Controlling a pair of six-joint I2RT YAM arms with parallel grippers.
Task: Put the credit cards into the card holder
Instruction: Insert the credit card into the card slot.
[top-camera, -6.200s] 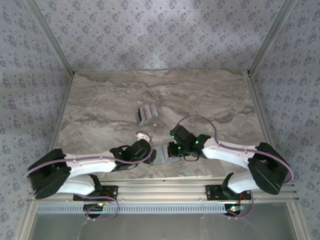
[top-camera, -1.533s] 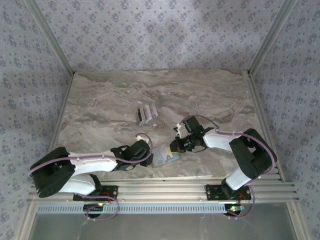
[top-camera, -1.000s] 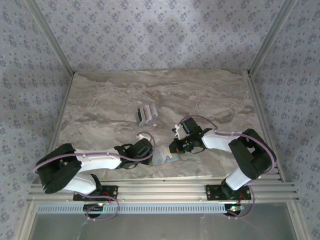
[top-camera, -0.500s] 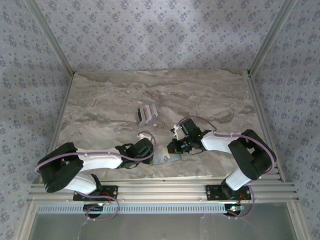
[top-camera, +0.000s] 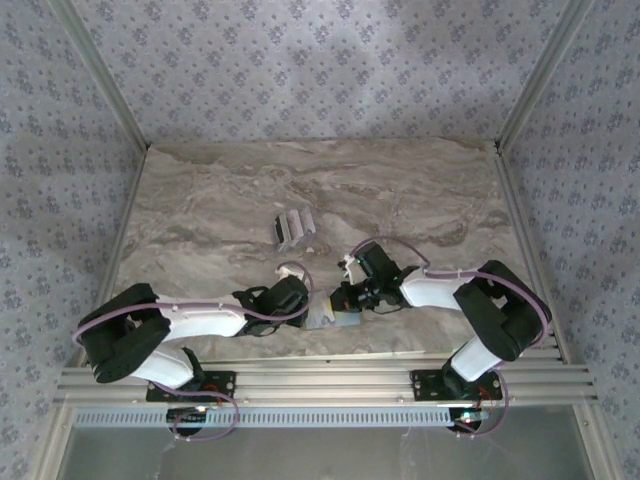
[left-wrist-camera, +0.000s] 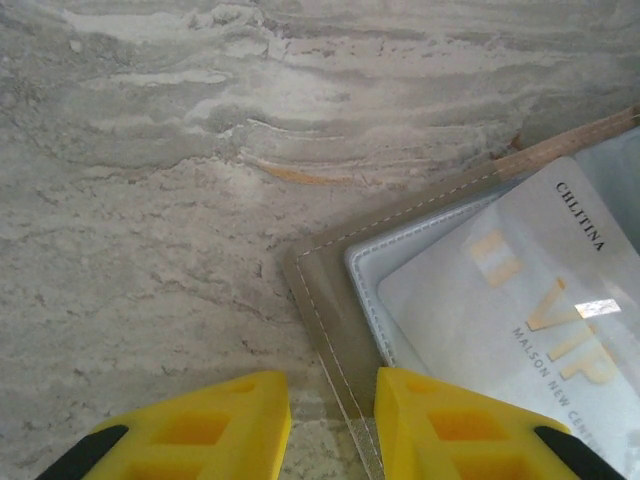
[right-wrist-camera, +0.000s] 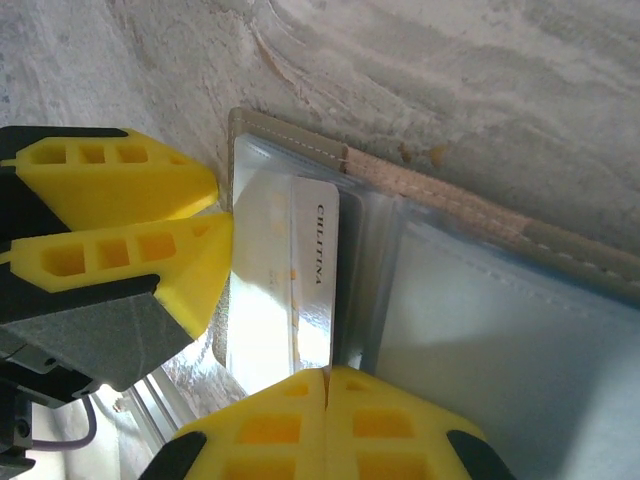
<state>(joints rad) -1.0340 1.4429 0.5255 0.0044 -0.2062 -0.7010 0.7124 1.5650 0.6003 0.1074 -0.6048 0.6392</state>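
Right gripper closed, pinching pale credit card printed "CHLITINA", "VIP", over card holder, lower right. Left gripper bottom centre, jaws apart at holder's edge.

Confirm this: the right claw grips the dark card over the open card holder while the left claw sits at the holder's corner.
Wrong colour. The right wrist view shows the right claw shut on a pale silver-white card, not a dark one. The rest stands: the card lies over the open card holder while the left claw sits at the holder's corner.
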